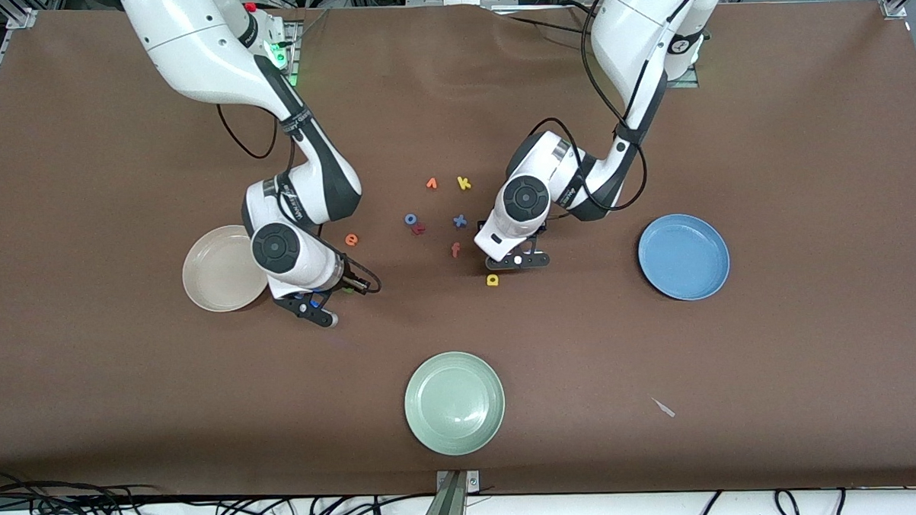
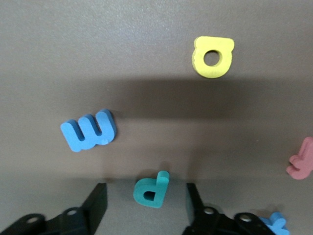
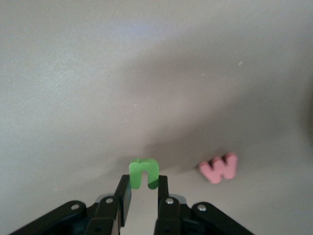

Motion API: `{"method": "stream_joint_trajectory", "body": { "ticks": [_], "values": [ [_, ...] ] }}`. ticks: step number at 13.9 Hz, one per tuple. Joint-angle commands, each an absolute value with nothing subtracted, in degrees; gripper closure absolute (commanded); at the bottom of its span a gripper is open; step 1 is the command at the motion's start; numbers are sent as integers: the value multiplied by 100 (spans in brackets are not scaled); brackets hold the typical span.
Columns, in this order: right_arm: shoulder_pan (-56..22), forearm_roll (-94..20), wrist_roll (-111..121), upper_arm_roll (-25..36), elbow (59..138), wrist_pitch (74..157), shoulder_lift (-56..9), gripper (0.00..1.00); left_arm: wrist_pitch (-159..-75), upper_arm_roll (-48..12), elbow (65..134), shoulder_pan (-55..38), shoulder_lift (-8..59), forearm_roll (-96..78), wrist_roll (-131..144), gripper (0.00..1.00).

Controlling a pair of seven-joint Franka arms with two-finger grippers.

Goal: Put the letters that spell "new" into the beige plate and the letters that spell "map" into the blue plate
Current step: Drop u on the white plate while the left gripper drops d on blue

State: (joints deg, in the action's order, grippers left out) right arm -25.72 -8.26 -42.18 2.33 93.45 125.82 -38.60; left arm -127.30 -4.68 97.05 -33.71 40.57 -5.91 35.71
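Observation:
In the left wrist view the teal p (image 2: 150,190) lies flat on the brown table between the fingers of my left gripper (image 2: 146,204), which is open with a gap on each side. The blue m (image 2: 89,129) and the yellow a (image 2: 213,57) lie close by. In the front view that left gripper (image 1: 513,262) is low over the table, just above the yellow a (image 1: 492,280). My right gripper (image 3: 143,188) is shut on the green n (image 3: 143,173), above the table beside the pink w (image 3: 219,168). The right gripper (image 1: 311,304) hangs beside the beige plate (image 1: 211,270). The orange e (image 1: 351,239) lies near it. The blue plate (image 1: 683,256) sits toward the left arm's end.
A pale green plate (image 1: 454,402) sits near the front edge. Between the arms lie loose letters: orange v (image 1: 431,184), yellow k (image 1: 464,182), blue o (image 1: 410,219), a red letter (image 1: 419,229), another blue letter (image 1: 460,221) and the f (image 1: 455,249). A pale scrap (image 1: 664,407) lies nearer the front camera.

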Motion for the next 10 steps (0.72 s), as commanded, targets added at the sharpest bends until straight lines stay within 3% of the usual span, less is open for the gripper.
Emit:
{"method": "stream_joint_trajectory", "body": {
  "ticks": [1, 3, 5, 8, 10],
  "values": [
    [-2523, -826, -3518, 438, 9387, 12095, -3569, 89, -12806, -431, 9773, -3410, 4008, -387, 3480, 48],
    [-2540, -817, -3104, 597, 9439, 11858, -3393, 89, -12806, -431, 9773, -3410, 4017, -387, 3480, 63],
    [-2540, -800, -2666, 816, 9492, 11638, -3305, 89, -12806, -431, 9773, -3419, 4008, -387, 3480, 85],
    [-2540, -800, -1988, 1133, 9764, 11628, -3173, 89, -12640, -431, 9756, -3401, 3912, -387, 3498, 91],
    [-2540, -800, -1393, 1335, 9878, 11628, -3155, 89, -12018, -413, 9660, -3340, 3658, -361, 3298, 91]
  ]
}}
